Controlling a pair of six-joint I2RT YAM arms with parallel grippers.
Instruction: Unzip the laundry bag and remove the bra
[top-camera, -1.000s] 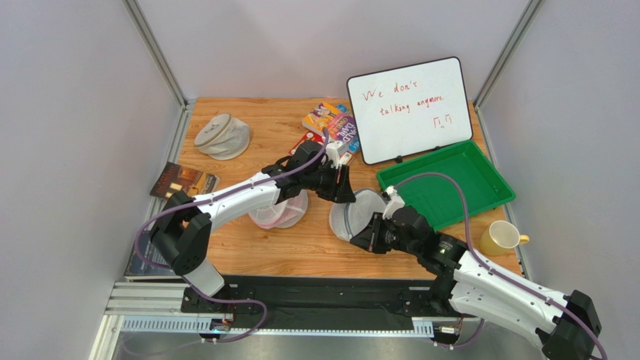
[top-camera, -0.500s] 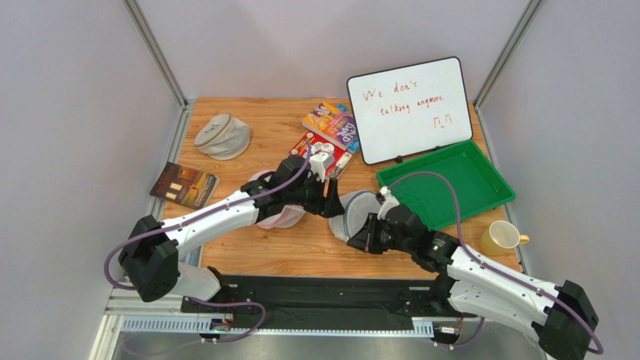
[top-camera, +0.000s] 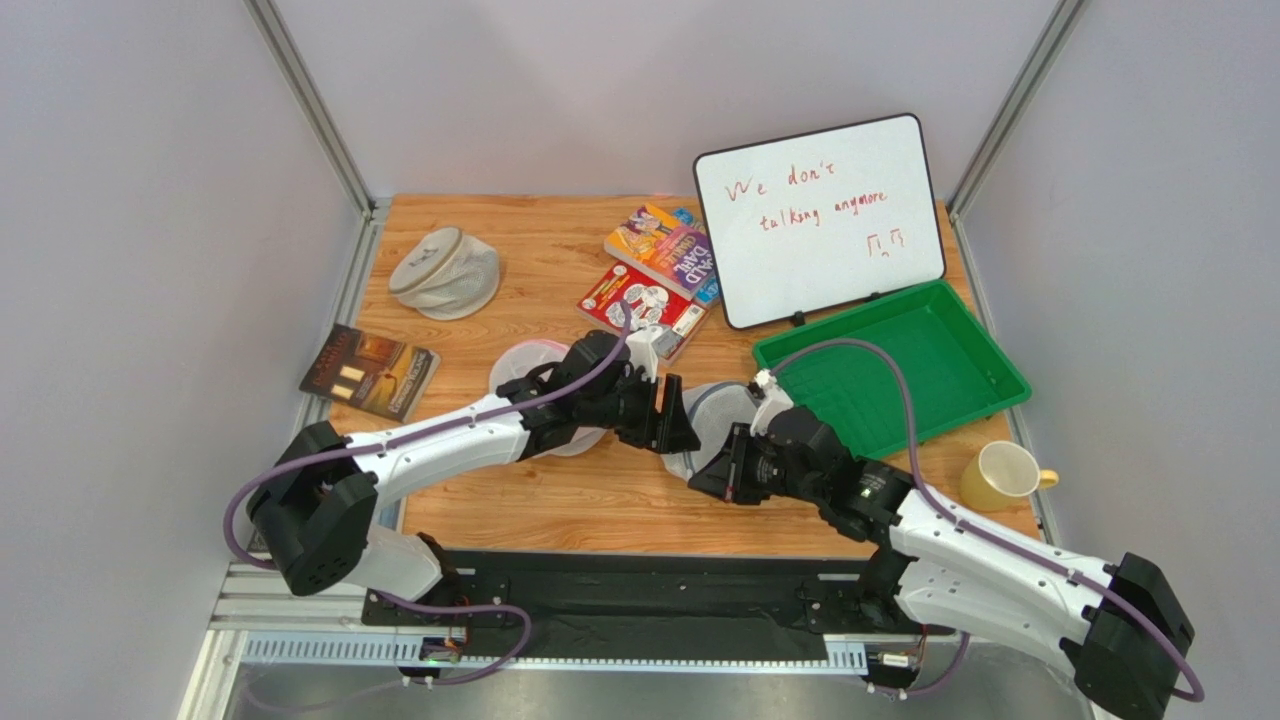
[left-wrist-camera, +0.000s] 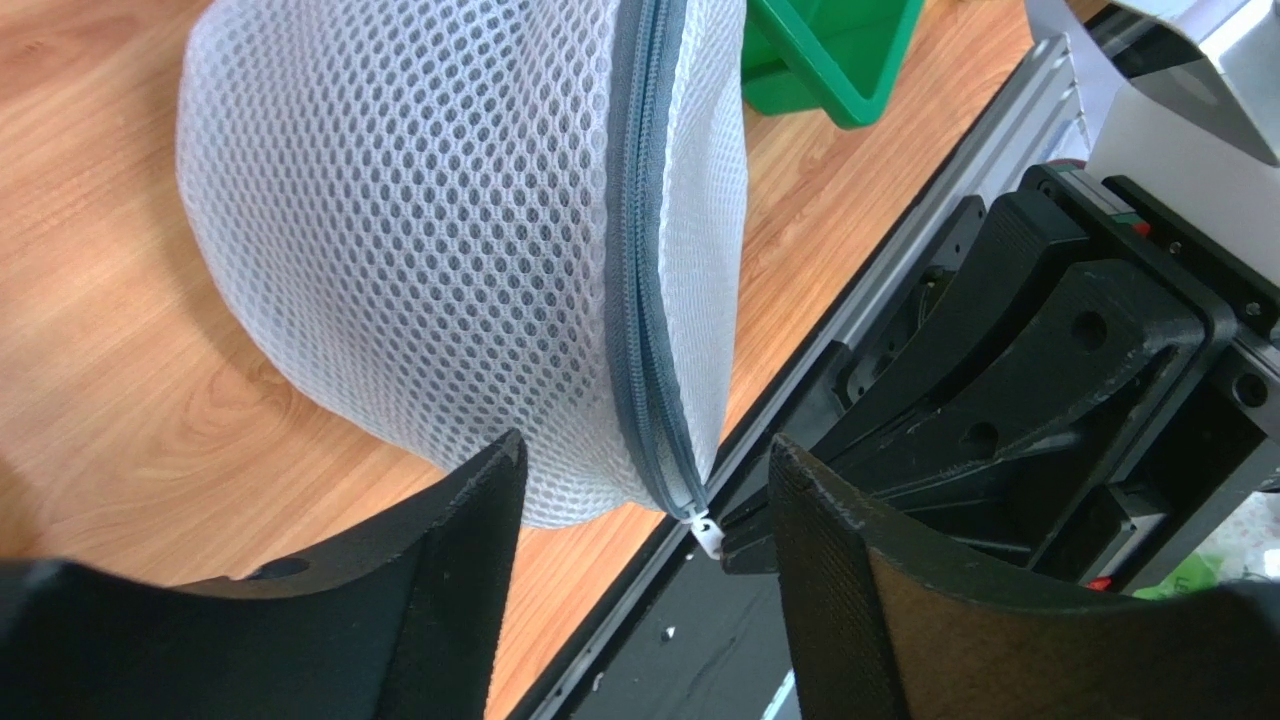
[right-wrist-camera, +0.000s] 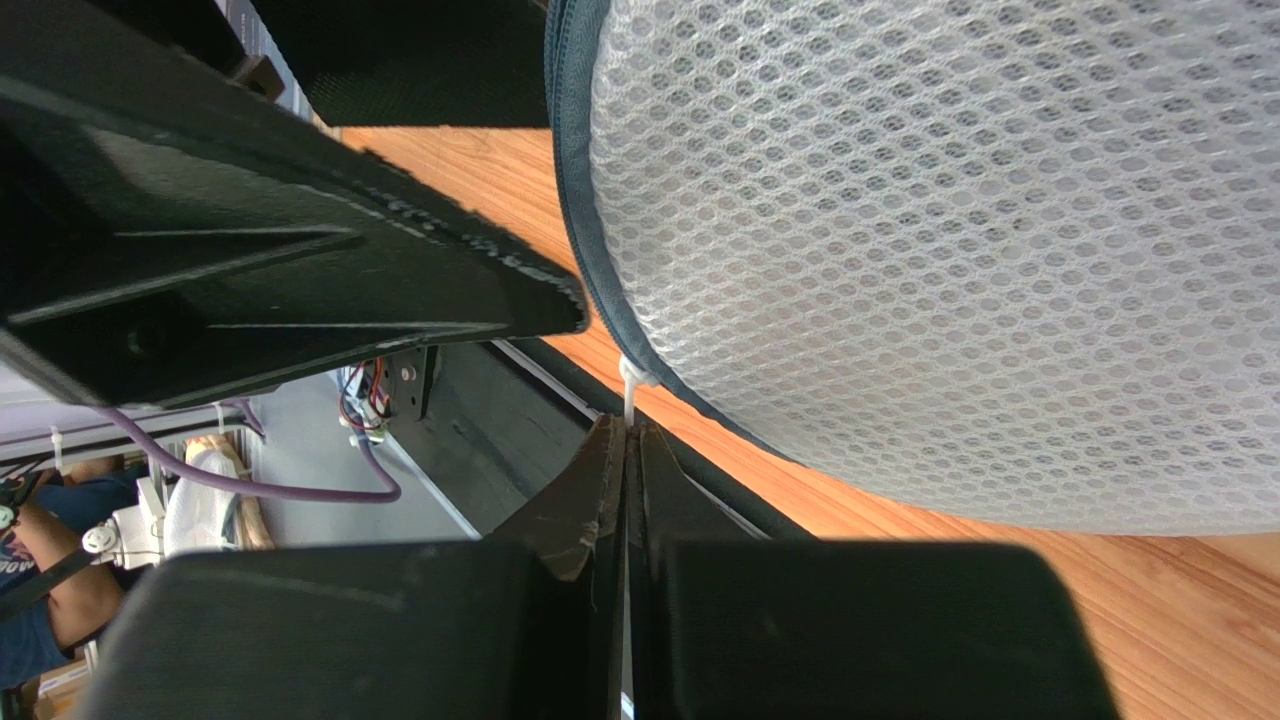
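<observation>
The white mesh laundry bag (top-camera: 721, 413) lies at the table's middle, its grey-blue zipper rim (left-wrist-camera: 639, 270) closed. My right gripper (top-camera: 712, 474) is at the bag's near-left edge, shut on the small white zipper pull (right-wrist-camera: 628, 384); the pull also shows in the left wrist view (left-wrist-camera: 706, 530). My left gripper (top-camera: 679, 428) is open, its fingers astride the bag's near edge and the zipper end (left-wrist-camera: 646, 446), holding nothing. The bag fills the upper right of the right wrist view (right-wrist-camera: 932, 225). The bra does not show in any view.
A pink-tinted mesh bag (top-camera: 529, 368) lies under my left arm. A beige-grey bag (top-camera: 445, 272) sits far left. A green tray (top-camera: 902, 368), whiteboard (top-camera: 819, 218), yellow mug (top-camera: 1004, 474), card packs (top-camera: 643, 300) and a book (top-camera: 368, 368) surround the work spot.
My left gripper has come down and toward the table's near edge, up against the bag's left side, uncovering the red card pack. My right gripper stays shut at the bag's edge.
</observation>
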